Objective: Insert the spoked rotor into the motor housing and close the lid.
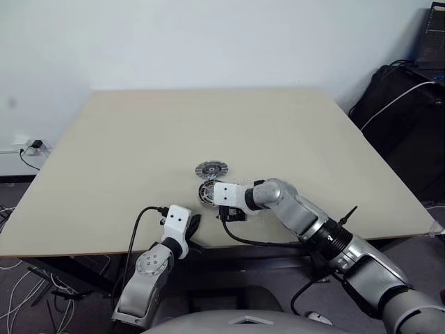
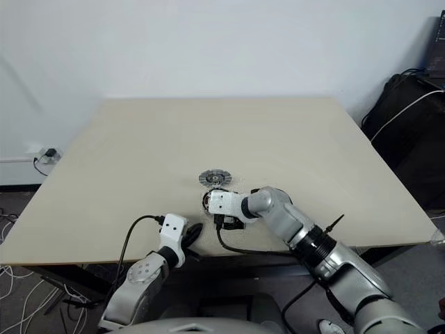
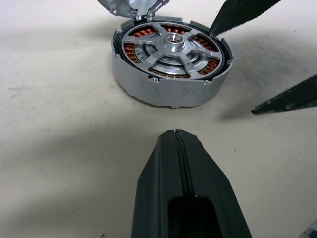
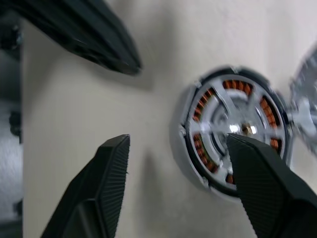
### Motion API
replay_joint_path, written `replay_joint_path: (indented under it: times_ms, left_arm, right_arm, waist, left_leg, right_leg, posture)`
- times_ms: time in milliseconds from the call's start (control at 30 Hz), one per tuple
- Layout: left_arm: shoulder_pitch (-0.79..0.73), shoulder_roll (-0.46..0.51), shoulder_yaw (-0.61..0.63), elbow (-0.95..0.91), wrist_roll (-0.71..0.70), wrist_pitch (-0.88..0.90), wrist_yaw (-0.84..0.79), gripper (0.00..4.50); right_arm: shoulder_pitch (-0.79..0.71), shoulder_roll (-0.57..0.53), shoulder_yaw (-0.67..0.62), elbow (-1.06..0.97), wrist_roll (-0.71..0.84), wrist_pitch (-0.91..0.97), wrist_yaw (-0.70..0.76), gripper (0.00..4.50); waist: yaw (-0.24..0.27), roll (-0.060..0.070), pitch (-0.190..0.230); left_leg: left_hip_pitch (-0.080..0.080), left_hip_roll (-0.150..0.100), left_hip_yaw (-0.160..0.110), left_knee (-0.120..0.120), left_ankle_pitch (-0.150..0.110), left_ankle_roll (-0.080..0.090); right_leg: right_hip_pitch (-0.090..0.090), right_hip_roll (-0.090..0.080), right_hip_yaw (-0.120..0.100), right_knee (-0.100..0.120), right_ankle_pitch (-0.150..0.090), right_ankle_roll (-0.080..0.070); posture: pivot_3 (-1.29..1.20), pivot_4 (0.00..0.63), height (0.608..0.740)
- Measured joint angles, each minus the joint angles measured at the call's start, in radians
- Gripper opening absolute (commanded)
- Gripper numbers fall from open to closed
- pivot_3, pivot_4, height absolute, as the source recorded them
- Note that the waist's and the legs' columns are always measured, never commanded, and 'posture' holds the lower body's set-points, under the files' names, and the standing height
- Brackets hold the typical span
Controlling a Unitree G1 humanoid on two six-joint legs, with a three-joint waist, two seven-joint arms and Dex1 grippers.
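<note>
The motor housing sits on the beige counter near its front edge, a round grey-walled case with copper-brown windings showing through the gaps. The spoked rotor is already seated inside it, its silvery arms and round hub lying level with the housing's rim (the windings peek out between the spokes). The lid, a ribbed silver-grey disc, lies flat on the counter just behind the housing, touching or nearly touching its far edge; the housing is not yet covered.

The right claw hangs over the housing from the right, angled down and toward the left. Its two black fingers stand released and spread wide, grasping nothing: one tip is over the rotor's hub area, the other over bare counter beside the housing. In the left wrist view the same two finger tips appear as dark points, one beside the housing's rim and one off to the side.

The left claw rests low near the counter's front edge, pointing toward the housing and stopping short of it, with bare counter between. Its fingers are clenched together, a thin seam between them, and they grasp nothing.

A dark bag with a white cable stands on the floor off the counter's right side.
</note>
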Motion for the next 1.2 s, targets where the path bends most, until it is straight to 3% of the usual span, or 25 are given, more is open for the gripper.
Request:
replay_joint_path:
  times_ms: [633,933,1200]
  left_arm:
    - [0.003,-0.014,0.005,0.001,-0.001,-0.009,0.021,0.0]
    - [0.006,-0.017,0.006,0.001,-0.001,-0.02,0.023,0.0]
    - [0.013,-0.017,0.013,0.001,-0.001,-0.02,0.023,0.0]
  right_arm:
    - [-0.083,0.06,0.004,0.268,-0.124,-0.145,0.088,3.14]
    - [-0.091,0.07,-0.007,0.296,-0.15,-0.176,0.109,0.28]
    - [-0.057,0.091,-0.049,0.296,-0.137,-0.162,0.099,0.11]
  waist:
    - [0.006,0.0,0.0]
    - [0.006,0.0,0.0]
    - [0.006,0.0,0.0]
  left_leg:
    - [0.0,0.0,0.0,0.0,0.0,0.0]
    - [0.001,0.0,0.0,0.0,0.0,0.0]
    - [0.002,0.0,0.0,0.0,0.001,-0.001]
  right_leg:
    - [0.0,0.0,0.0,0.0,0.0,0.0]
    - [0.001,0.0,0.0,0.0,0.0,0.0]
    - [0.002,0.0,0.0,0.001,0.0,0.0]
  posture:
    - [0.0,0.0,0.74]
    - [0.0,0.0,0.74]
    - [0.0,0.0,0.74]
